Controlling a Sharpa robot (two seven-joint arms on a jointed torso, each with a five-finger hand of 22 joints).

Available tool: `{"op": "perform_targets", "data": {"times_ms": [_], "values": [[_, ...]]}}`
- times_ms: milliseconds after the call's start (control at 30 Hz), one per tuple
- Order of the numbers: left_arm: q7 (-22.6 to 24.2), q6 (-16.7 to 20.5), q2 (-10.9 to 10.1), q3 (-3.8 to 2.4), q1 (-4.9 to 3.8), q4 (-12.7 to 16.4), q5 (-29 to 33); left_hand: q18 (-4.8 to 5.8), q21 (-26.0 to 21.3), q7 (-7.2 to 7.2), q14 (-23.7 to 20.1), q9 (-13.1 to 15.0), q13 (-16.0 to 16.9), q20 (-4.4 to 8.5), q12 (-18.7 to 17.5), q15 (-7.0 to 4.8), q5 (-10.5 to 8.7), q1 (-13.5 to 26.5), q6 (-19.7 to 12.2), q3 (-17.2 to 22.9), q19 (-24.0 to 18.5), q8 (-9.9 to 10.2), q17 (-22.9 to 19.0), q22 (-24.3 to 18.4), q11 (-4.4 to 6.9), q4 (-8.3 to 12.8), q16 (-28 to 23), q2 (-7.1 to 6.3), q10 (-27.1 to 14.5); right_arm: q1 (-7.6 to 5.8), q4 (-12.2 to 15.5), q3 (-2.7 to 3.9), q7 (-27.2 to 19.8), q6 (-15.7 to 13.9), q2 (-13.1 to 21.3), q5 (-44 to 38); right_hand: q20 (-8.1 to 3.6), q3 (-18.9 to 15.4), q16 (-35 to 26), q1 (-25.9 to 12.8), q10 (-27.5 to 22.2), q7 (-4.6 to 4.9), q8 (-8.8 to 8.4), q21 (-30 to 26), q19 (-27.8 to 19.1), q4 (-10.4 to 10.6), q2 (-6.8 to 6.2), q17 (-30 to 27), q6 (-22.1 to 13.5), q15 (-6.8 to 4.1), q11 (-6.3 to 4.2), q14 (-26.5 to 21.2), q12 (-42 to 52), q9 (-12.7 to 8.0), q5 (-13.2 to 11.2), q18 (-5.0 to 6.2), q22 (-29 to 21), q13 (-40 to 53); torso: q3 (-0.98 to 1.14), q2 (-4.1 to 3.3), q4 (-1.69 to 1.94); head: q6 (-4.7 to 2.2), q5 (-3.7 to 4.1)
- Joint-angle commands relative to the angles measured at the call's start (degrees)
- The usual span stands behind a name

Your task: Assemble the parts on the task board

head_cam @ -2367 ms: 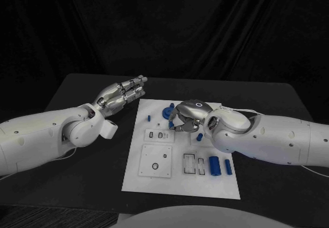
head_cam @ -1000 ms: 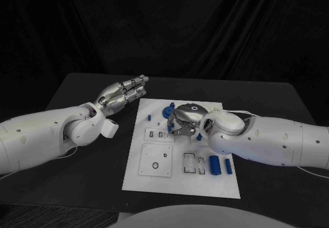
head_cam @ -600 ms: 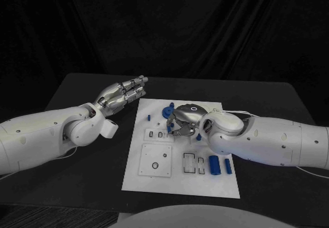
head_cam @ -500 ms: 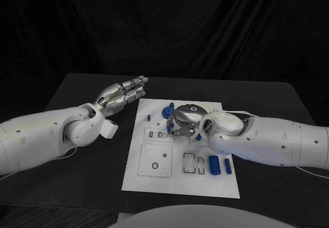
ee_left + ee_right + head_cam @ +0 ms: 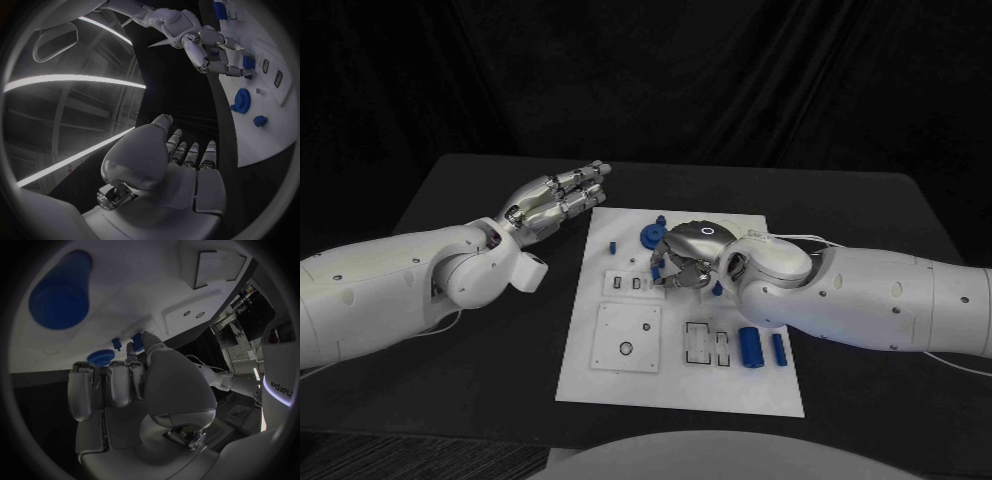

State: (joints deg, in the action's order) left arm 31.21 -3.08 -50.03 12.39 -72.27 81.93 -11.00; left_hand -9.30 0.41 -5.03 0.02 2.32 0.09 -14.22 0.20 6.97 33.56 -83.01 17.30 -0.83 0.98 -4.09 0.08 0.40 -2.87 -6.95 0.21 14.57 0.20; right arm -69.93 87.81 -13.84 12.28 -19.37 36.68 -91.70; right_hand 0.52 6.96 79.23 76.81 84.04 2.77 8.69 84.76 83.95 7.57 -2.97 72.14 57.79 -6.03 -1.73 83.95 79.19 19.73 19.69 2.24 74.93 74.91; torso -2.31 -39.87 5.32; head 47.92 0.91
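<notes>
The right robot hand (image 5: 687, 255) hangs low over the far middle of the white board (image 5: 678, 385), its fingers curled down toward the surface; the left wrist view shows those fingertips close around a small blue piece (image 5: 248, 62), but I cannot tell whether they actually grip it or only touch it. Just to the far left of that hand sits a blue gear (image 5: 651, 237), with a small blue peg (image 5: 613, 246) left of it, and a pair of narrow slots (image 5: 633, 285) lies just near the fingers. Nearer the robot, the board carries a square plate with a hole (image 5: 627, 340), two upright rectangular cut-outs (image 5: 708, 343), and two blue cylinders (image 5: 762, 349) lying side by side at the right. The left robot hand (image 5: 560, 201) is held off the board's far left corner, above the desk (image 5: 473, 180), fingers straight, close together and holding nothing. Judging from this, the step in hand is seating or picking a small part in the far middle of the board. The next move calls for fine fingertip alignment over its socket and a gentle straight press, keeping clear of the gear close by.
</notes>
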Motion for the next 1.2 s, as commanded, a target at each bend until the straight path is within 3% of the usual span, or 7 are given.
{"op": "perform_targets", "data": {"times_ms": [33,300,467,833,867,1000,1200], "values": [[0.50,-0.73,0.06,-0.05,0.10,0.06,-0.02,-1.03,0.22,-0.28,-0.02,0.01,-0.09,-0.34,-0.20,0.39,0.29,0.69,-0.26,0.39,-0.07,-0.12,-0.08,0.05,-0.40,0.02,-0.21,-0.07,-0.20,0.51,-0.01,-0.29,1.63,2.33,0.24,-0.35,-0.38,0.07,0.30,0.00,3.77,-0.14,0.02,-0.10,3.81,-0.34,-0.10,-0.05,-0.14,-0.31,0.03,3.56,-0.20,0.05,-0.30,-0.98,13.43,2.93,0.00,0.00,0.00,0.11,0.03],[0.48,-0.80,0.05,-0.05,0.15,0.06,-0.02,-1.03,0.22,-0.28,-0.02,0.01,-0.09,-0.34,-0.20,0.39,0.29,0.69,-0.26,0.39,-0.07,-0.12,-0.08,0.05,-0.40,0.02,-0.21,-0.07,-0.20,0.60,0.00,-0.29,1.73,2.55,0.35,-0.35,-0.32,0.01,0.34,-0.19,3.69,0.01,-0.30,-0.09,3.79,-0.47,-0.27,-0.13,-0.39,-0.23,0.15,3.51,-0.22,0.07,-0.92,-0.98,13.42,2.84,-0.02,0.00,0.00,0.21,0.07],[0.48,-0.83,0.07,-0.05,0.18,0.03,-0.02,-1.03,0.22,-0.28,-0.02,0.01,-0.09,-0.34,-0.20,0.39,0.29,0.69,-0.26,0.39,-0.07,-0.12,-0.08,0.05,-0.40,0.02,-0.21,-0.07,-0.20,0.65,0.04,-0.29,1.71,2.81,0.37,-0.35,-0.21,-0.29,0.50,-0.78,3.61,0.16,-0.96,0.01,3.79,-0.51,-0.51,-0.20,-1.02,-0.13,0.24,3.46,-0.09,0.11,-3.62,-0.99,13.44,2.80,-0.01,-0.01,0.02,0.28,0.09],[0.41,-0.78,0.09,-0.05,0.21,-0.05,-0.02,-1.03,0.22,-0.28,-0.02,0.01,-0.09,-0.34,-0.20,0.39,0.29,0.69,-0.26,0.39,-0.07,-0.12,-0.08,0.05,-0.40,0.02,-0.21,-0.07,-0.20,0.72,0.03,-0.29,1.50,3.06,0.40,-0.35,-0.14,-0.91,0.71,-1.72,3.51,0.39,-2.24,0.06,3.76,-0.23,-0.87,-0.32,-2.49,-0.11,0.21,3.41,-0.01,-0.10,-6.86,-0.98,13.43,2.62,-0.01,-0.02,0.04,0.45,0.09],[0.41,-0.78,0.09,-0.05,0.21,-0.05,-0.02,-1.03,0.22,-0.28,-0.02,0.01,-0.09,-0.34,-0.20,0.39,0.29,0.69,-0.26,0.39,-0.07,-0.12,-0.08,0.05,-0.40,0.02,-0.21,-0.07,-0.20,0.72,0.03,-0.29,1.47,3.04,0.40,-0.35,-0.13,-1.14,0.75,-1.89,3.48,0.44,-2.66,0.11,3.77,-0.15,-1.08,-0.38,-3.03,-0.18,0.12,3.39,0.00,-0.24,-8.31,-0.99,13.44,2.57,0.00,-0.04,0.03,0.47,0.11],[0.38,-0.77,0.10,-0.05,0.22,-0.06,-0.02,-1.03,0.23,-0.28,-0.02,0.02,-0.09,-0.34,-0.20,0.40,0.28,0.83,-0.25,0.62,-0.06,-0.13,-0.08,0.06,-0.40,0.15,-0.21,-0.09,-0.20,0.73,0.00,-0.29,1.33,2.96,0.38,-0.35,-0.26,-1.53,0.93,-2.22,3.43,0.52,-3.64,0.21,3.79,0.14,-1.35,-0.32,-4.37,-0.29,-0.11,3.38,0.07,-0.70,-10.17,-1.01,13.47,2.50,-0.01,-0.02,0.00,0.47,0.08],[0.34,-0.76,0.11,-0.05,0.22,-0.08,-0.02,-1.03,0.23,-0.28,-0.02,0.02,-0.09,-0.34,-0.20,0.40,0.28,0.83,-0.25,0.62,-0.06,-0.13,-0.08,0.06,-0.40,0.15,-0.21,-0.09,-0.20,0.72,-0.02,-0.29,1.10,2.89,0.43,-0.35,-0.44,-1.80,1.10,-2.16,3.35,0.38,-4.83,0.22,3.77,0.36,-1.56,-0.31,-6.39,-0.53,-0.44,3.37,0.03,-1.50,-11.32,-1.00,13.46,2.29,-0.01,-0.03,0.03,0.49,0.06]]}}
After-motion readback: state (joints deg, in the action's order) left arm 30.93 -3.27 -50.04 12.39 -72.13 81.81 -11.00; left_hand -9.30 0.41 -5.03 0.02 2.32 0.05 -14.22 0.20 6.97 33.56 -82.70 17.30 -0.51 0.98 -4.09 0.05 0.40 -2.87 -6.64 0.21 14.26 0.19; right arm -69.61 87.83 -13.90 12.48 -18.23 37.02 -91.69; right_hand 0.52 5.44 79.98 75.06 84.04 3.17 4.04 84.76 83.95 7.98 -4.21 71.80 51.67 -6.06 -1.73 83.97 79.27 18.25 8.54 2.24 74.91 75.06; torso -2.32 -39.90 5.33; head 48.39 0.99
